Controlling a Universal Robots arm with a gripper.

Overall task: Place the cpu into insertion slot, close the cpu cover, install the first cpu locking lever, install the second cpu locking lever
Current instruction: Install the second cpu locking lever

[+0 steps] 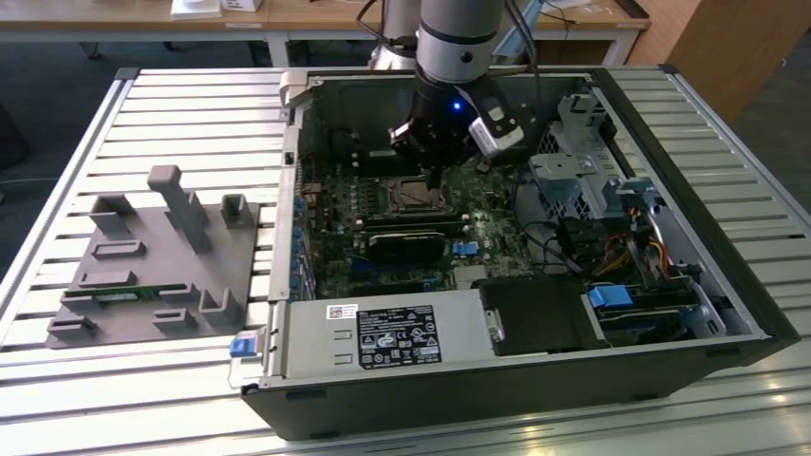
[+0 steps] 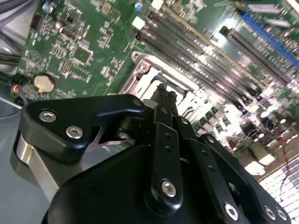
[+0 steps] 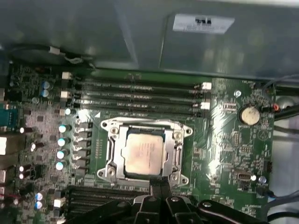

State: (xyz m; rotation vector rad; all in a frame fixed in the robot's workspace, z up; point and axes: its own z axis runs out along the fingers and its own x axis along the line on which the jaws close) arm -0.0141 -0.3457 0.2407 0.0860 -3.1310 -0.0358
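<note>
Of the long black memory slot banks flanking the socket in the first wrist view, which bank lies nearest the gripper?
The bank beside the black gripper; the other bank lies beyond the silvery square cpu.

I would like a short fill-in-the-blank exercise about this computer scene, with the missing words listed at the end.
1. In the first wrist view, the cpu lies inside the insertion ____.
2. The cpu cover frames the chip and appears ____ over it.
3. The gripper hangs inside the open computer ____.
4. In the exterior view, a grey fixture block sits on the slatted table at the view's ____.

Missing words: slot; closed; case; left
</note>
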